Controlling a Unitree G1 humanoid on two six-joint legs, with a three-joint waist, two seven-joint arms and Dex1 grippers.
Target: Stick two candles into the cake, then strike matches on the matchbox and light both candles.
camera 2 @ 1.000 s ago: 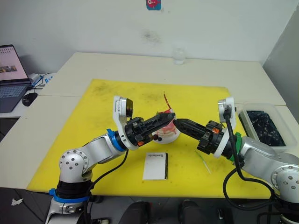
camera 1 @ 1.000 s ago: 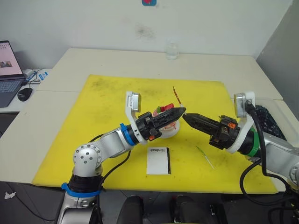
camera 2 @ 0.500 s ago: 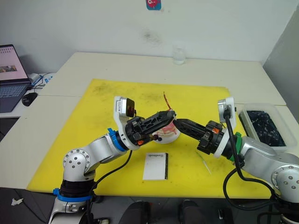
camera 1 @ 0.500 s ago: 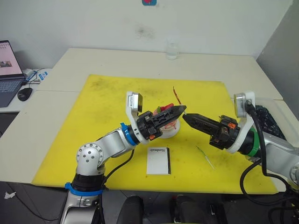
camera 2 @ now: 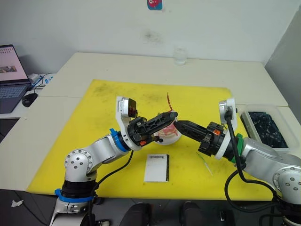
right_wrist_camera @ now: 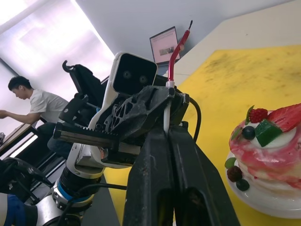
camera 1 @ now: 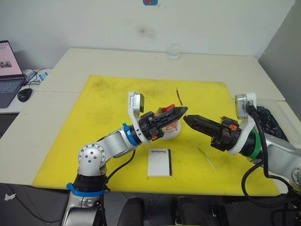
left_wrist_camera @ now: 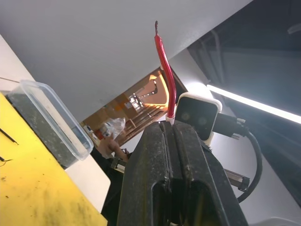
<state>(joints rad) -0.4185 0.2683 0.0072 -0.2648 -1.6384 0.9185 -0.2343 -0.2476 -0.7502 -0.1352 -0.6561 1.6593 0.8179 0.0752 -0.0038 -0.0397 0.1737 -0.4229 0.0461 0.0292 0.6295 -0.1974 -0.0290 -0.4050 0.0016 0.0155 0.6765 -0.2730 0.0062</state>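
Observation:
My left gripper (camera 1: 184, 111) is shut on the red candle (camera 1: 178, 96), which stands up from its fingertips just right of the cake (camera 2: 168, 134). My right gripper (camera 1: 185, 118) meets it tip to tip from the right, shut on the candle's pale lower end (right_wrist_camera: 166, 110). The cake, pink and white on a white plate, is partly hidden behind the left fingers. On the yellow mat (camera 1: 108, 94) the green candle (camera 1: 206, 158) lies under my right arm. The white matchbox (camera 1: 159, 162) lies flat in front of the cake. A thin dark stick (left_wrist_camera: 9, 136), perhaps a match, lies on the mat.
A clear container (camera 1: 265, 120) with dark contents stands off the mat's right edge. At the table's far edge is a glass (camera 1: 173, 51). A laptop (camera 1: 8, 70) and mouse (camera 1: 24, 95) sit far left. A seated person (right_wrist_camera: 28, 101) is in the right wrist view.
The red candle's top has shifted slightly to the right and the left gripper has stayed in place. The right arm has stayed put.

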